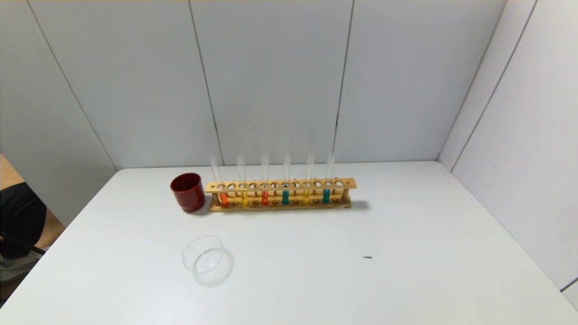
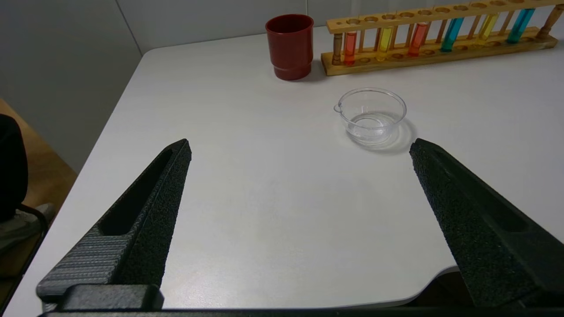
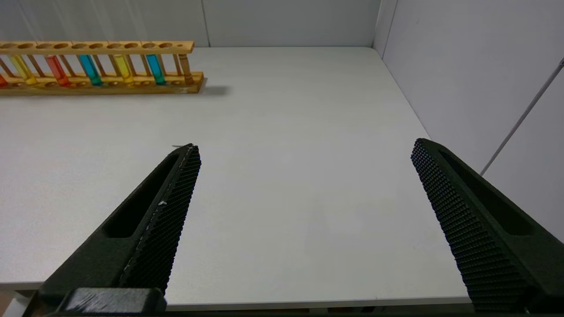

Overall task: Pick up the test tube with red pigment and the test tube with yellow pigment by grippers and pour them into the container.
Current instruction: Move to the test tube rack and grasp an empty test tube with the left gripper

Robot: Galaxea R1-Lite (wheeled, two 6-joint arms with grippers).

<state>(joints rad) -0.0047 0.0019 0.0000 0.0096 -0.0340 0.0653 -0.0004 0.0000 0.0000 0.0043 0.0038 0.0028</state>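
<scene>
Two red pigment test tubes and two yellow pigment test tubes stand upright in a wooden rack at the back of the table. The clear glass container sits in front of the rack's left end; it also shows in the left wrist view. My left gripper is open and empty over the near left table edge, short of the container. My right gripper is open and empty over the near right table edge, far from the rack. Neither gripper shows in the head view.
A dark red cup stands against the rack's left end. Two teal tubes share the rack. Grey wall panels close in the back and right side. A small dark speck lies on the white table.
</scene>
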